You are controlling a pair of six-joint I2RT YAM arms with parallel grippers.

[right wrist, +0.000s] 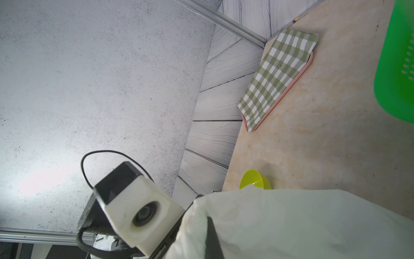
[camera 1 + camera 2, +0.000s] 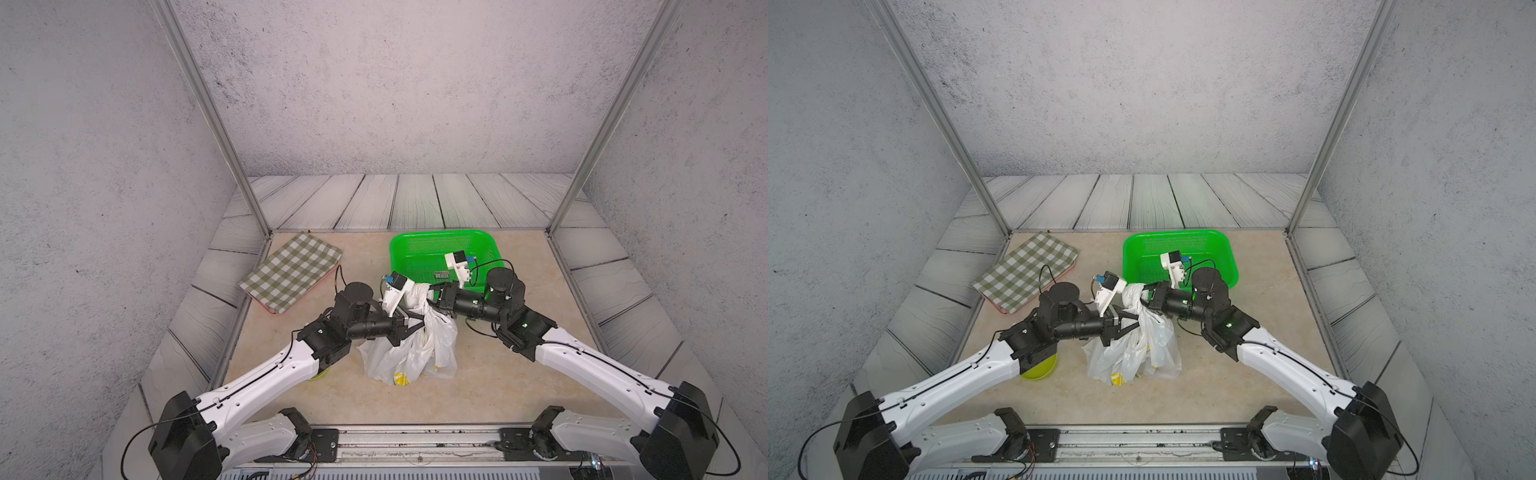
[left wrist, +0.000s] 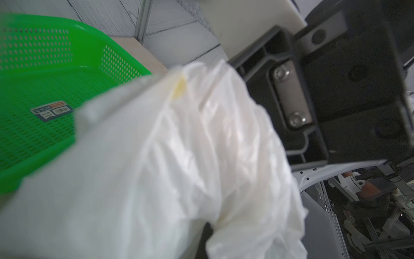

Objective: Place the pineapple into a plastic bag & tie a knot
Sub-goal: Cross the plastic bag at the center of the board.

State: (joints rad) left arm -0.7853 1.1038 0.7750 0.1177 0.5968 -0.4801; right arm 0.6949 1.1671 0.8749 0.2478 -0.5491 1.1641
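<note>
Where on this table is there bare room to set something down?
Bare: the front strip between the white lemon-printed plastic bag and the metal rail; the gap between green-checked cloth and green mesh basket. Crowded: mid-table, where left gripper and right gripper hold the bag.

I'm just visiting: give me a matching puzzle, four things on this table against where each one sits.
Things: 1 plastic bag; 2 green basket; 3 checked cloth; 4 yellow-green bowl.
Places: A partly under the left arm; B far corner on the left arm's side; C held up by left gripper and right gripper; D beyond the right gripper.
Pairs: 1-C, 2-D, 3-B, 4-A.
</note>
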